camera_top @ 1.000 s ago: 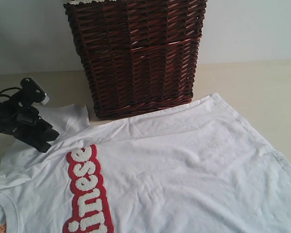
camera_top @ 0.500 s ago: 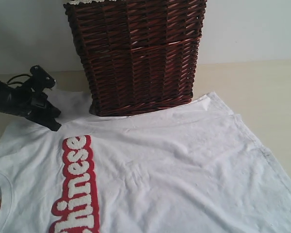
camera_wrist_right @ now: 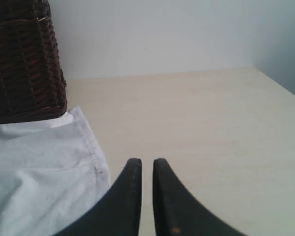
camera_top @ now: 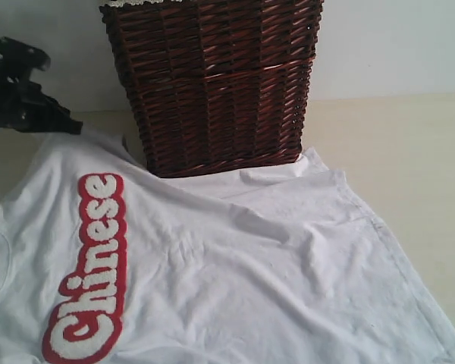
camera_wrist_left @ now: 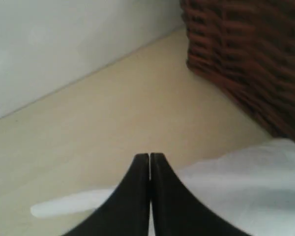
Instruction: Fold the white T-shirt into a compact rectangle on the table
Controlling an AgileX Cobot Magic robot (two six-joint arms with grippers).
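Note:
The white T-shirt (camera_top: 235,265) lies spread over the table (camera_top: 409,152), with its red band of fuzzy white letters (camera_top: 91,265) on the left. Its far left corner is pulled up and back toward my left gripper (camera_top: 70,125), which hangs beside the basket. In the left wrist view that gripper (camera_wrist_left: 150,156) is shut, white shirt cloth (camera_wrist_left: 246,182) showing between and below the jaws. My right gripper (camera_wrist_right: 147,161) is out of the exterior view. It hovers over bare table just off the shirt's hem (camera_wrist_right: 96,157), jaws a narrow gap apart with nothing in them.
A tall dark wicker basket (camera_top: 212,83) stands at the back, and the shirt's far edge touches its base. The pale wall (camera_top: 394,45) rises behind the table. Bare table (camera_wrist_right: 201,128) lies right of the shirt.
My left gripper shut on the shirt's far left corner, then rose and moved back and left. The cloth followed, and the red band swung round and shifted left.

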